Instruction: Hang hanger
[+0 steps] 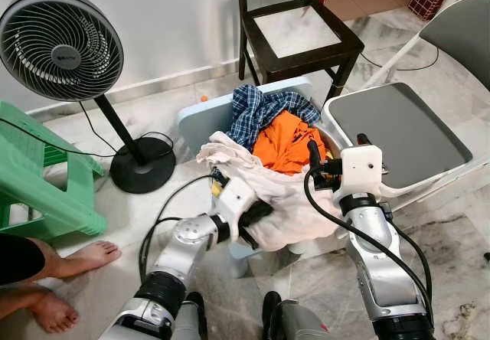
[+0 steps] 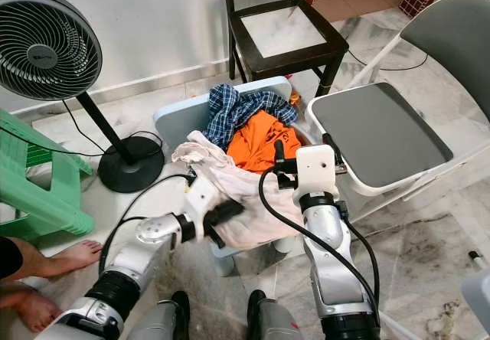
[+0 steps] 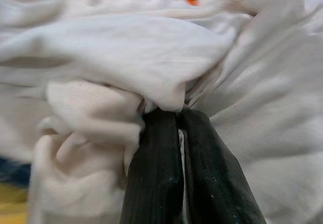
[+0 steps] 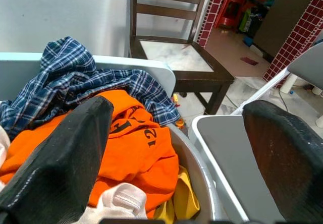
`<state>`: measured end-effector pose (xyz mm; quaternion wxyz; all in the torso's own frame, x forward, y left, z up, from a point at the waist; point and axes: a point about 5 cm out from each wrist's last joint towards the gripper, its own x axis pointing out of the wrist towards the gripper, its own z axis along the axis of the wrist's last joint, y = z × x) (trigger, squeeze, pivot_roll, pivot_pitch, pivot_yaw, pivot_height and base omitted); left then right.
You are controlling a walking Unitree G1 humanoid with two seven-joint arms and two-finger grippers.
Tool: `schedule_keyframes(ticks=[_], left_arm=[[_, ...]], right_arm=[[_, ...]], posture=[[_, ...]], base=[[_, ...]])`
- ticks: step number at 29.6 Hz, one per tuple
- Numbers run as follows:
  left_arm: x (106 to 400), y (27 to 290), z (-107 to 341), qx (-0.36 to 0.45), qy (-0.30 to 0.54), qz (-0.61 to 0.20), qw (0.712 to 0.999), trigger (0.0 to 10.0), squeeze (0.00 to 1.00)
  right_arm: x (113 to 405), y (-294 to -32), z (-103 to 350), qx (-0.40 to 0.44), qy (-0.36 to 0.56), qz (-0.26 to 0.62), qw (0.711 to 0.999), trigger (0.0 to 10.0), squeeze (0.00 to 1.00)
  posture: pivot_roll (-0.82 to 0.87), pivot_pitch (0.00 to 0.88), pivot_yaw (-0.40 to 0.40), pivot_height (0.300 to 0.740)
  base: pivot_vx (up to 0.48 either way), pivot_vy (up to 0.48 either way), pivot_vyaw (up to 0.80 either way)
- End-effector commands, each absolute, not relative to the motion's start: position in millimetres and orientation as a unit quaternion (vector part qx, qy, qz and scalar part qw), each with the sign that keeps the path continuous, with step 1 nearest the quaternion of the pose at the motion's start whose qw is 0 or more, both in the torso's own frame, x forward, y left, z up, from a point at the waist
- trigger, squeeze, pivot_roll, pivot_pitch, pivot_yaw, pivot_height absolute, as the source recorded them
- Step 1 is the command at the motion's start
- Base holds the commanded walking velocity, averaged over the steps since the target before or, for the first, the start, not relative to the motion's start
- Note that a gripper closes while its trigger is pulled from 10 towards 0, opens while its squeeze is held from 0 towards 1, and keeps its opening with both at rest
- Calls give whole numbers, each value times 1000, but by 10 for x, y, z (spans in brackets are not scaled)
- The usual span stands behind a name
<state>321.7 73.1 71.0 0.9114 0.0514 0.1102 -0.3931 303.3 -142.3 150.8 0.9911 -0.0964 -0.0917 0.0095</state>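
Observation:
A heap of clothes fills a grey basin (image 4: 198, 169). In it lie a white cloth (image 1: 295, 202), an orange shirt (image 1: 285, 145) and a blue plaid shirt (image 1: 259, 110). My left gripper (image 1: 256, 216) is at the near left side of the heap, shut on a fold of the white cloth (image 3: 151, 57). Its fingers (image 3: 156, 153) are pressed together with the fabric bunched at their tips. My right gripper (image 4: 179, 105) is open just above the basin's right rim, beside the orange shirt (image 4: 136, 143), with nothing between its fingers. I see no hanger.
A pale blue panel (image 1: 200, 118) stands behind the basin. A dark wooden chair (image 1: 302, 37) is at the back and a grey folding seat (image 1: 402, 133) at the right. A standing fan (image 1: 61, 45), a green stool (image 1: 42, 179) and a person's bare feet (image 1: 76, 262) are on the left.

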Motion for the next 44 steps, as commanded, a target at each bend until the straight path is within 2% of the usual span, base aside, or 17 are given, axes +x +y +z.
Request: schedule_keyframes(ticks=[1,2,7,11,16,22,28,29,31,32,39,44], left_arm=[[3226,783,702,57,107,-375,919,10000,447],[3256,847,730,60,97,-352,929,10000,1000],[3329,1058,865,80,47,-276,957,10000,1000],[3328,1202,886,85,27,-233,968,10000,1000],[3303,1361,812,102,34,-194,975,10000,1000],[3366,1470,857,106,33,-159,981,10000,1000],[3454,1690,903,107,44,-113,987,10000,1000],[3465,1743,871,110,63,-118,985,10000,843],[3466,1750,850,110,72,-122,984,10000,843],[3467,1740,846,110,73,-130,983,10000,0],[3494,1622,837,114,77,-181,974,10000,0],[3573,1511,964,122,45,-181,975,10000,0]], right_arm=[[3025,-1421,1478,-96,-87,9,992,10000,0],[3027,-1418,1478,-95,-88,10,992,10000,0],[3027,-1426,1479,-96,-88,9,991,10000,0],[3023,-1431,1473,-96,-88,9,991,10000,0],[3023,-1418,1464,-96,-87,12,991,10000,0],[3032,-1415,1470,-96,-88,13,991,10000,0],[3025,-1422,1466,-96,-88,11,991,10000,0],[3019,-1425,1464,-96,-87,10,991,10000,0],[3016,-1424,1464,-96,-87,10,992,10000,0],[3015,-1420,1466,-96,-88,11,992,10000,0],[2969,-1410,1475,-85,-90,18,992,10000,0],[2831,-1335,1495,-59,-95,71,991,10000,0]], posture=[[85,278,-36,740],[86,277,-37,740],[86,277,-34,740],[91,278,-34,740],[96,278,-34,740],[98,277,-34,740],[92,278,-31,740],[91,280,-31,740],[91,280,-31,740],[87,284,-32,740],[80,301,-27,740],[70,314,-21,740]], base=[[0,0,0],[0,0,0],[0,0,0],[0,0,0],[0,0,0],[0,0,0],[0,0,0],[0,0,0],[0,0,0],[0,0,0],[0,0,0],[0,0,0]])
